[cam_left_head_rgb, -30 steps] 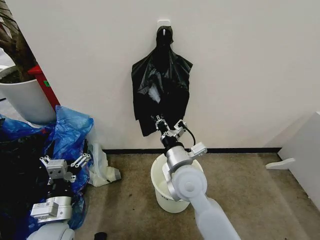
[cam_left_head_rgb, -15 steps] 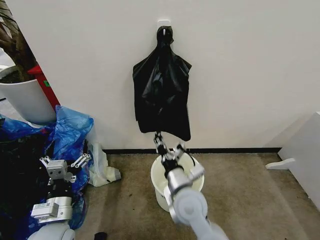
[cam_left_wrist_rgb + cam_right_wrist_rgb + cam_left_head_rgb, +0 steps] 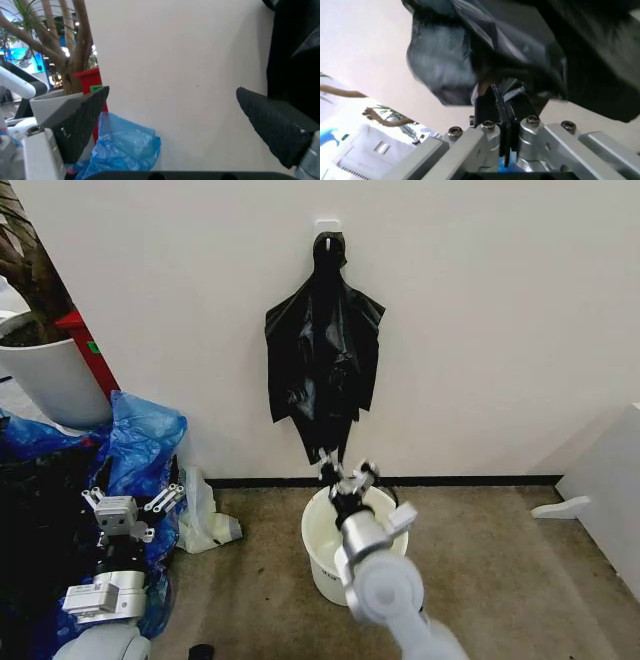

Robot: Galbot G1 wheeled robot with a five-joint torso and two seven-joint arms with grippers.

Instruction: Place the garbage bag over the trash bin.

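Observation:
A bundle of glossy black bags (image 3: 322,330) hangs from a hook on the white wall. The garbage bag (image 3: 324,438) is its lowest layer, drawn down to a point that my right gripper (image 3: 343,475) holds just above the trash bin. In the right wrist view the right gripper (image 3: 500,92) is shut, with wrinkled black garbage bag (image 3: 520,45) plastic pinched between its fingers. The cream-white trash bin (image 3: 312,542) stands on the carpet below, partly hidden by my right arm. My left gripper (image 3: 130,505) is parked low at the left, open; in its wrist view the left gripper (image 3: 171,90) has nothing between its fingers.
A white planter pot (image 3: 50,375) with a plant stands at the far left. Blue plastic bags (image 3: 135,440) and a whitish bag (image 3: 205,520) lie beside it on the floor. White furniture (image 3: 610,490) juts in at the right. Brown carpet lies to the bin's right.
My right gripper has moved slightly lower above the bin and is still shut, holding black plastic, whose lower edge is now drawn to a point. The left arm has not moved.

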